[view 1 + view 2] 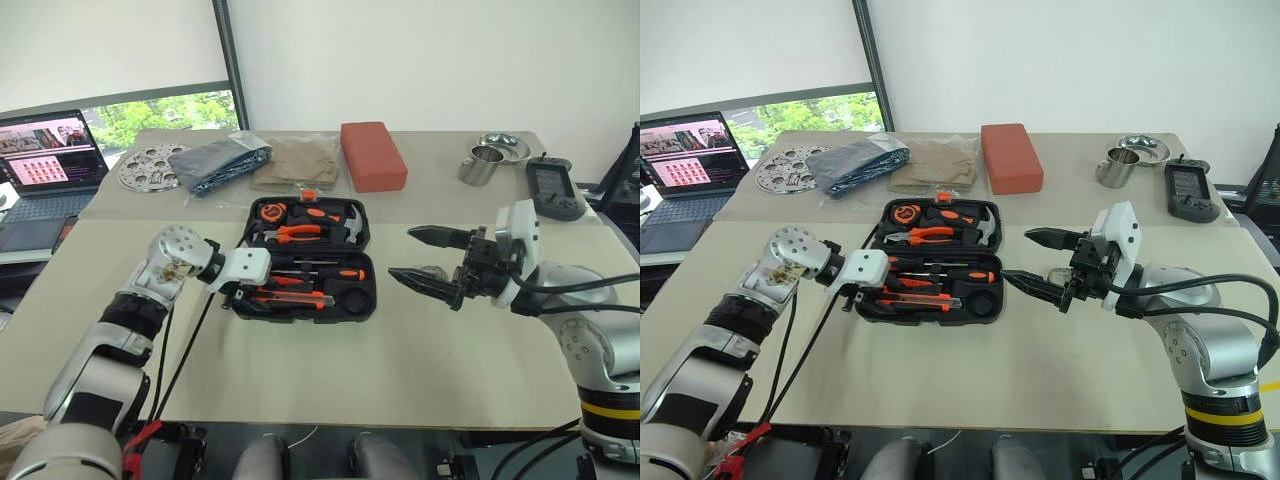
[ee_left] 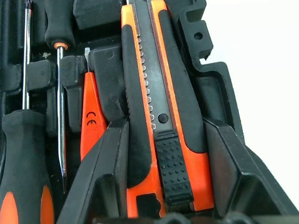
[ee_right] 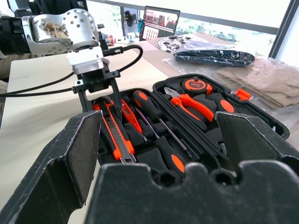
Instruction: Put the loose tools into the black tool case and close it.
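The black tool case (image 1: 365, 305) lies open flat in the middle of the table. Its front half holds slim screwdrivers (image 1: 320, 274), a small orange pen-sized tool (image 2: 91, 116), a dark round tape roll (image 1: 352, 298) and an orange-and-black utility knife (image 2: 159, 93). Pliers (image 1: 300, 233), a hammer and a tape measure sit in the back half. My left gripper (image 1: 238, 298) points down at the case's front left corner, its fingers (image 2: 105, 154) open on either side of the knife, which rests in its slot. My right gripper (image 1: 402, 253) hovers open and level just right of the case.
Along the far side of the table lie a red-orange block (image 1: 372, 155), folded dark and brown bags (image 1: 222, 162), and a perforated metal disc (image 1: 148, 166). A laptop (image 1: 45, 160) sits far left. A metal cup (image 1: 482, 165), a bowl (image 1: 505, 146) and a handheld device (image 1: 555, 190) are far right.
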Available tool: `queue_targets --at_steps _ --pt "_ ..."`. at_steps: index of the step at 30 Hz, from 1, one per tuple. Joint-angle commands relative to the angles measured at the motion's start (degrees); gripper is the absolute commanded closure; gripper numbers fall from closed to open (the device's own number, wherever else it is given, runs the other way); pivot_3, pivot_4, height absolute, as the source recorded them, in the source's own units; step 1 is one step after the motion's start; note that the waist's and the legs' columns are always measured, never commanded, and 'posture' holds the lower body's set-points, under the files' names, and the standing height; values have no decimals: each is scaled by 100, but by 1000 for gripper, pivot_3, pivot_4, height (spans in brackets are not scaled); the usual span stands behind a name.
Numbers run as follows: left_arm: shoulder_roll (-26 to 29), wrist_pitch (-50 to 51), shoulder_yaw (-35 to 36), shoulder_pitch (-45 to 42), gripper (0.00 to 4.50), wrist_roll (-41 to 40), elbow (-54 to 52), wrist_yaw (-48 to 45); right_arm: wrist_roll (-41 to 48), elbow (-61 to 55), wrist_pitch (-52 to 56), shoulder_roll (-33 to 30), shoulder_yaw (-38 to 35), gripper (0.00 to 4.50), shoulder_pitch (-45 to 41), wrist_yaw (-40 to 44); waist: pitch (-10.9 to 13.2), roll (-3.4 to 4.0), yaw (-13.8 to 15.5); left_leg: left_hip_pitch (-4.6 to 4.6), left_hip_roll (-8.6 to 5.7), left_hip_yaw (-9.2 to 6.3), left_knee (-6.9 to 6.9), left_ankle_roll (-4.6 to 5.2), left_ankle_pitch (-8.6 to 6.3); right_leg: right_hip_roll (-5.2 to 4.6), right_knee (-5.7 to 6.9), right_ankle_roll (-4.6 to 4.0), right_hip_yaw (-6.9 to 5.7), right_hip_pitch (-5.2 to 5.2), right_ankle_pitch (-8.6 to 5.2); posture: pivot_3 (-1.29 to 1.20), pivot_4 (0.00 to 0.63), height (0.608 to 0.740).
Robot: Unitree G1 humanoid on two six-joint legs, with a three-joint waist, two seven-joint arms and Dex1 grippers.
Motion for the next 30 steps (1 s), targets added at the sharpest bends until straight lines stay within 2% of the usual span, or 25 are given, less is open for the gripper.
queue_targets --at_steps 1,3,16,19,27,29,30 --pt "9 -16 -110 -45 740 344 281 128 35 -184 -112 -75 -135 0 -8 -24 -2 2 -17 2 0 0 -1 0 0 1 0 0 1 1 0 0 150 740" --pt "23 -12 -49 -84 39 318 251 117 32 -175 -120 -80 -127 0 -5 -14 -2 2 -33 2 0 0 -2 0 0 2 1 0 2 1 0 0 150 740" --pt "218 833 764 -419 11 -731 -860 -404 -9 -98 -157 -82 -87 0 -47 42 3 0 -91 -10 3 -7 -1 1 -1 6 -1 1 0 -4 0 0 150 740" --pt "-30 773 828 -413 810 -854 -823 -287 -24 -82 -173 -72 -77 0 -57 48 2 1 -79 -8 1 -7 0 1 -1 5 -2 8 0 -2 -5 0 150 740" --pt "-672 546 797 80 3933 -1051 -595 -294 -32 -117 -174 -85 -110 0 -34 40 2 0 -46 -7 1 -7 0 2 -1 5 0 1 1 -2 -1 0 150 740" --pt "-782 323 725 196 4396 -927 -330 -267 -33 -125 -173 -90 -117 0 -25 33 2 0 -31 -7 1 -7 2 2 -1 5 0 1 0 -2 -1 0 150 740" --pt "-813 225 692 227 4396 -852 -208 -241 -31 -132 -170 -92 -122 0 -20 28 2 0 -33 -6 0 -6 2 2 -1 5 0 1 1 -2 -1 0 150 740"
